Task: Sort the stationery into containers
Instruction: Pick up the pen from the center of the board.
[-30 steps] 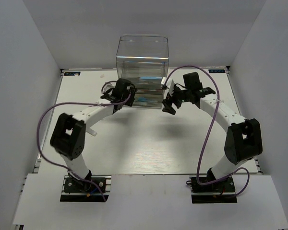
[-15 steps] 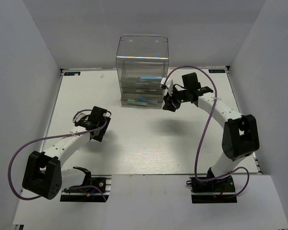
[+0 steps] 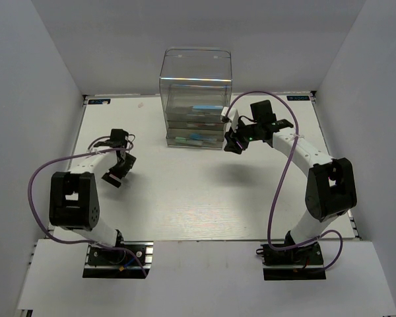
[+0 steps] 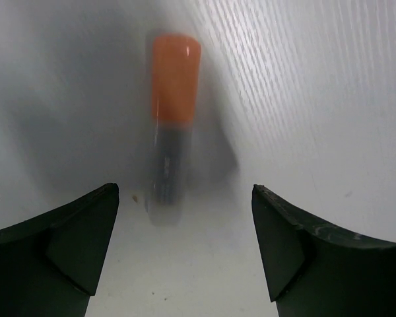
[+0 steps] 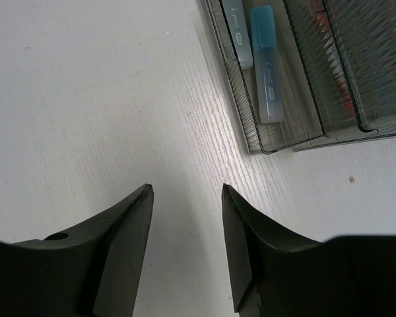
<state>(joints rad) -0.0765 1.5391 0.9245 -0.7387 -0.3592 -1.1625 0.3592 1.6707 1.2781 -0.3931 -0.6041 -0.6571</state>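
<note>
**Left arm swings back from the drawers**

Left gripper (image 3: 119, 170) has pulled away from the drawer box (image 3: 195, 86) to the left side of the table (image 3: 185, 198), with bare surface all round it and its jaws wide apart. Ahead of them is a blurred marker (image 4: 175, 79) with an orange cap and grey barrel, apparently lying flat on the table. The right gripper (image 5: 187, 188) hangs beside the box's right edge, jaws partly apart and empty. Light blue markers (image 5: 267, 72) lie in a drawer.

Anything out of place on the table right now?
An orange-capped marker lies loose on the table, ungripped under the open left gripper, while other markers sit in the drawer box. Nothing else stands out.
</note>
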